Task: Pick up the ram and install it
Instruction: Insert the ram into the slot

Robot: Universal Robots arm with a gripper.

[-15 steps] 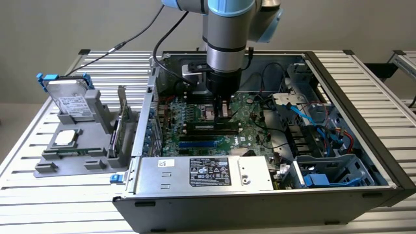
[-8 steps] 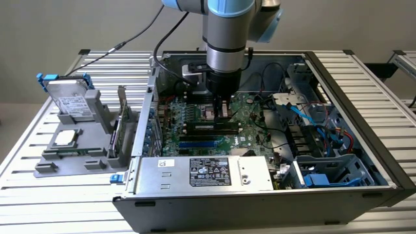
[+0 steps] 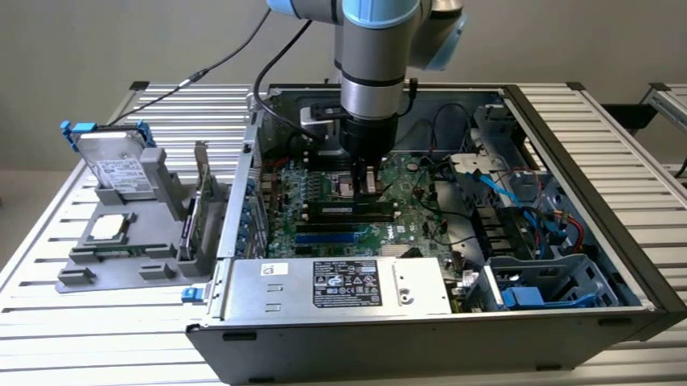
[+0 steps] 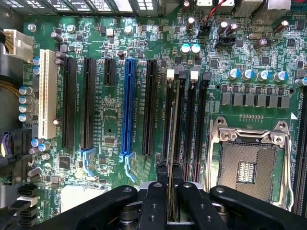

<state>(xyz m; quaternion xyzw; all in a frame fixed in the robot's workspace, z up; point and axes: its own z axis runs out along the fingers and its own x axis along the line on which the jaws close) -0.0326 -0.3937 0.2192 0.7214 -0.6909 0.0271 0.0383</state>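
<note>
The arm (image 3: pixel 371 72) reached straight down into the open computer case (image 3: pixel 612 209), and its claw (image 3: pixel 363 183) hung low over the green motherboard (image 3: pixel 322 211), near the middle of the board. The claw was clamped on the ram (image 4: pixel 172 129): in the wrist view the two black fingers (image 4: pixel 154 201) pinched the thin stick edge-on, one on each flat side. The ram stood upright and ran along one of the black memory slots (image 4: pixel 191 124) with white latches, between the long blue slot (image 4: pixel 128 105) and the empty processor socket (image 4: pixel 247 165). Whether it sat down in its slot could not be told. In the exterior view the silver power supply (image 3: pixel 333 285) lay at six o'clock from the claw, and a tangle of blue cables (image 3: pixel 526 209) at three o'clock. Outside the case, at nine o'clock from it, a grey holder (image 3: pixel 156 272) stood on the slatted table (image 3: pixel 64 338), carrying a hard drive (image 3: pixel 113 165), a square silver chip (image 3: pixel 111 227) and an upright card (image 3: pixel 199 201)
</note>
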